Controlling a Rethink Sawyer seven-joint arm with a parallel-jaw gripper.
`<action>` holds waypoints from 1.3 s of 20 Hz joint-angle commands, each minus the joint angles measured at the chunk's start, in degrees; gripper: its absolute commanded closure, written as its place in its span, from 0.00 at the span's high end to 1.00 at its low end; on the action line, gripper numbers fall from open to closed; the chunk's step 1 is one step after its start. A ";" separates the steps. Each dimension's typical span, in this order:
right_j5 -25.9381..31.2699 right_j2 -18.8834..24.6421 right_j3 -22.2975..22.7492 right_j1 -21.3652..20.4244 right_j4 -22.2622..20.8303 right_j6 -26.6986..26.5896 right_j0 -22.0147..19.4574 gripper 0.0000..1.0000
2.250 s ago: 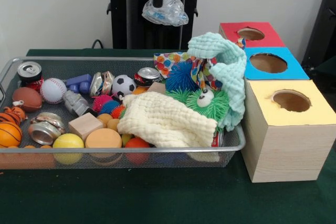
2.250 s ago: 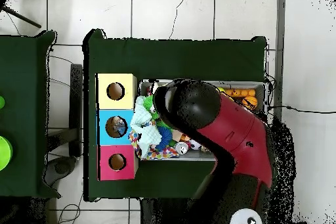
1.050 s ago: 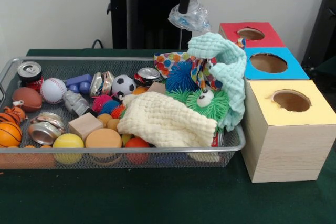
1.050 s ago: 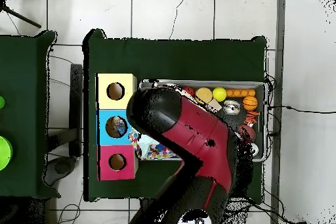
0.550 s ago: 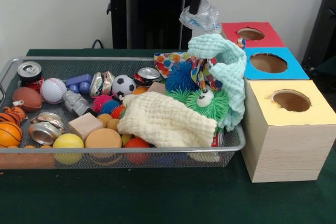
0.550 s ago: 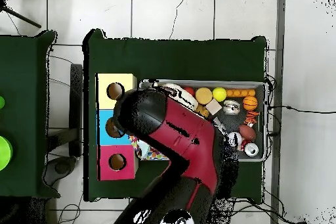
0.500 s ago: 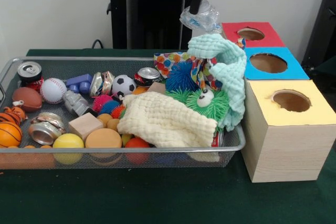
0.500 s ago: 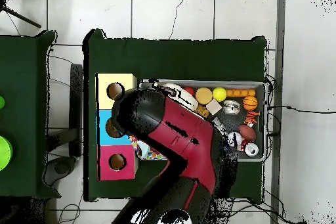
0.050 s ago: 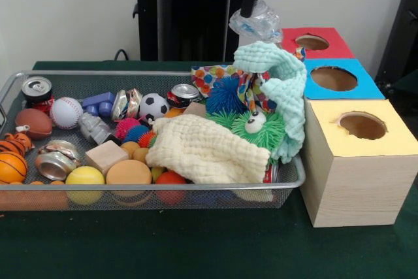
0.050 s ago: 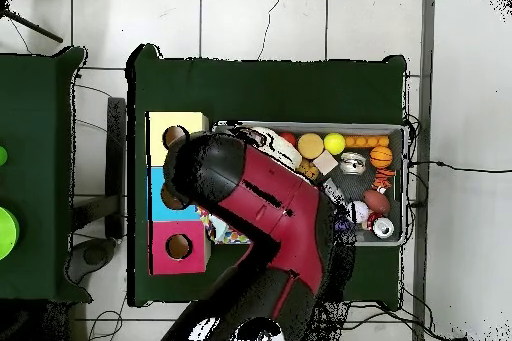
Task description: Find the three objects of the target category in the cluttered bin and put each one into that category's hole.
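Fingers (image 9: 251, 10) pinched on crushed clear plastic bottle (image 9: 256, 23), hanging just below them. Red box hole (image 9: 312, 42) lies to picture-left and higher, farther than blue box hole (image 9: 334, 78).

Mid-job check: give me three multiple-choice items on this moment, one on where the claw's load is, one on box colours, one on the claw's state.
1. Where does the crumpled bottle hang?
A. Low among the balls in the bin
B. Above the bin's box-side end, next to the blue box
C. Over the yellow box

2. Which colours are the three boxes' tops?
A. Red, blue, yellow
B. Red, green, yellow
C. Blue, white, orange

3. What is the claw doing?
A. Open and empty
B. Shut on the bottle
C. Shut on a cloth

Answers:
1 B: the bottle hangs in the air over the mint cloth, beside the blue box.
2 A: the red box, blue box and yellow box stand in a row.
3 B: the bottle hangs from the claw's tip.
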 commanded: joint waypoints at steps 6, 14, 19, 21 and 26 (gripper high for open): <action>5.85 0.74 -0.32 3.08 2.84 20.22 0.60 0.00; 6.76 -0.97 -0.54 3.89 3.91 22.71 1.46 0.00; 7.40 -2.28 -1.36 5.59 4.95 25.94 2.46 0.00; 7.96 -2.85 -1.77 6.13 5.29 27.02 2.72 0.00; 8.02 -4.02 -1.85 7.20 6.03 29.21 2.98 0.00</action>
